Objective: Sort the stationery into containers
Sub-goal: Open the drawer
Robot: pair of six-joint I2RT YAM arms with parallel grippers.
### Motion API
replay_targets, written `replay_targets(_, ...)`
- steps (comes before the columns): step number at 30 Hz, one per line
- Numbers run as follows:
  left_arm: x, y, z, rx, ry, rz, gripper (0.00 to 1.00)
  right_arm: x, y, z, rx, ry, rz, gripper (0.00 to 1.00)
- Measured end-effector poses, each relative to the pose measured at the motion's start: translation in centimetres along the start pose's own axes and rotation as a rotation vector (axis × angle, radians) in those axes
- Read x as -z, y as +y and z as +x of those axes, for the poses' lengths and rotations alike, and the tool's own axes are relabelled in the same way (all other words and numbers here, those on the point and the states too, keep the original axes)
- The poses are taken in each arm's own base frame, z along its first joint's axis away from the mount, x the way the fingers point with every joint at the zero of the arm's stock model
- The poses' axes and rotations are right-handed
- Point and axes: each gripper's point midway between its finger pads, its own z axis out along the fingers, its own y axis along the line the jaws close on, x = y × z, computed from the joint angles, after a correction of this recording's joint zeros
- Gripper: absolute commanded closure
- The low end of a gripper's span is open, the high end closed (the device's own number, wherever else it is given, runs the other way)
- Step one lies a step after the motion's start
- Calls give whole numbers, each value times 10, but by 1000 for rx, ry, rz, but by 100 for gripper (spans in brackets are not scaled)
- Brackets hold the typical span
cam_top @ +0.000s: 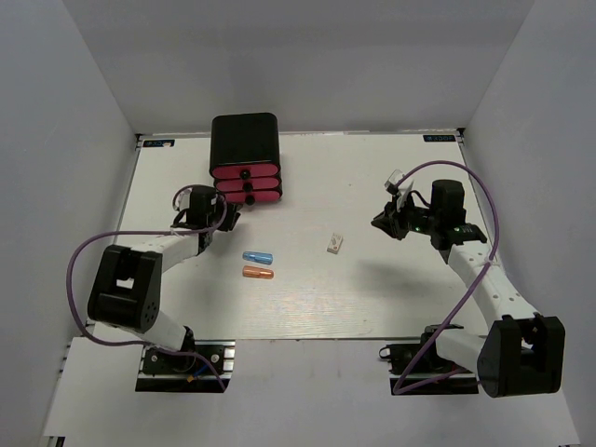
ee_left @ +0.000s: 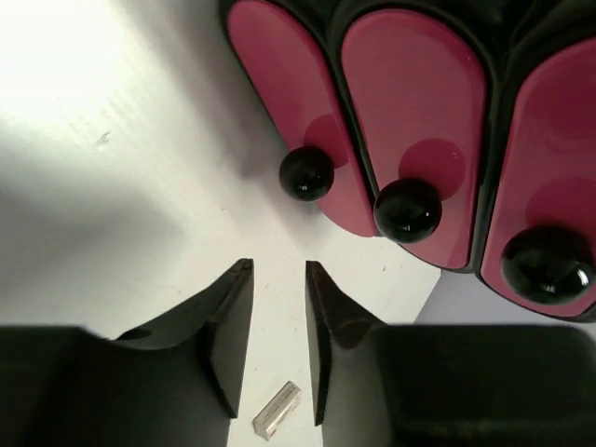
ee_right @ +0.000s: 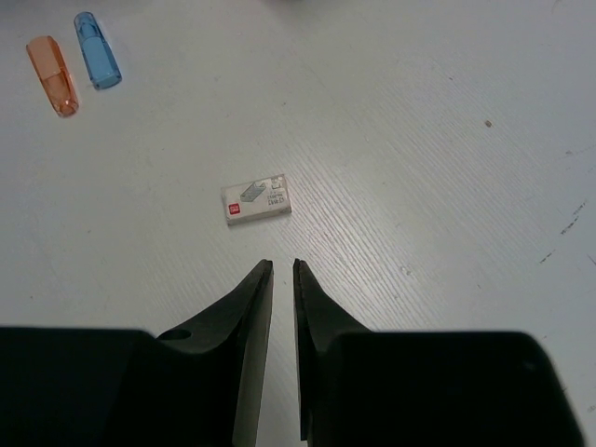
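The containers (cam_top: pixel 246 140) are three stacked pink drawers (cam_top: pixel 247 183) in a black box at the back of the table, all closed. In the left wrist view their pink fronts (ee_left: pixel 417 102) and black knobs (ee_left: pixel 407 209) fill the top. My left gripper (ee_left: pixel 279 264) (cam_top: pixel 228 219) stands open and empty just short of the knobs, and a small white block (ee_left: pixel 277 410) lies on the table between my two grippers. A blue piece (cam_top: pixel 257 257) (ee_right: pixel 97 63) and an orange piece (cam_top: pixel 257 273) (ee_right: pixel 52 75) lie side by side mid-table. The same white block (cam_top: pixel 334 244) (ee_right: pixel 256 200) lies just ahead of my right gripper (ee_right: pixel 282 263) (cam_top: pixel 382 222), whose jaws hold nothing and stand a narrow gap apart.
The white table (cam_top: pixel 307 307) is walled by grey panels at the left, right and back. Purple cables loop beside each arm.
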Motion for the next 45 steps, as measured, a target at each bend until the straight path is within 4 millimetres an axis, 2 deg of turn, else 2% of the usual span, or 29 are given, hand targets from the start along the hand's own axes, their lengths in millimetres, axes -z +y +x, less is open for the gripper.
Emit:
replay_targets(7, -21, -18, 4, 25, 21, 71, 40, 0, 0, 1, 4, 3, 0, 79)
replay_targets(12, -24, -41, 2, 30, 20, 138, 40, 0, -1, 2, 7, 5, 2, 79)
replay_targets(19, -34, -53, 1, 32, 21, 169, 40, 0, -1, 2, 15, 6, 1, 79)
replay_targets(24, -36, -56, 1, 42, 23, 181, 49, -1, -1, 3, 15, 8, 0, 79)
replay_targets(28, -39, -62, 2, 48, 31, 194, 68, -2, -1, 5, 10, 12, -2, 79)
replay_targets(29, -39, -63, 2, 47, 32, 198, 75, -2, -1, 5, 10, 13, -2, 79)
replay_targets(32, -39, -63, 3, 48, 38, 200, 83, -2, -2, 5, 14, 14, -3, 79)
replay_targets(35, -37, -60, 4, 50, 38, 210, 84, -2, -2, 6, 29, 15, -3, 79)
replay_targets(38, -26, -51, 7, 51, 45, 221, 84, -2, -2, 9, 57, 21, -8, 71)
replay_targets(40, -15, -41, 10, 47, 52, 222, 84, -2, 1, 15, 71, 36, -23, 62)
replay_targets(41, -9, -37, 11, 45, 55, 222, 82, -2, 3, 17, 77, 41, -33, 58)
replay_targets(43, 2, -29, 12, 37, 56, 221, 61, -2, 8, 20, 104, 48, -63, 47)
replay_targets(44, 5, -27, 12, 33, 57, 219, 44, -2, 11, 22, 116, 49, -85, 43)
replay_targets(45, 7, -24, 12, 22, 56, 215, 40, -3, 16, 25, 138, 50, -117, 39)
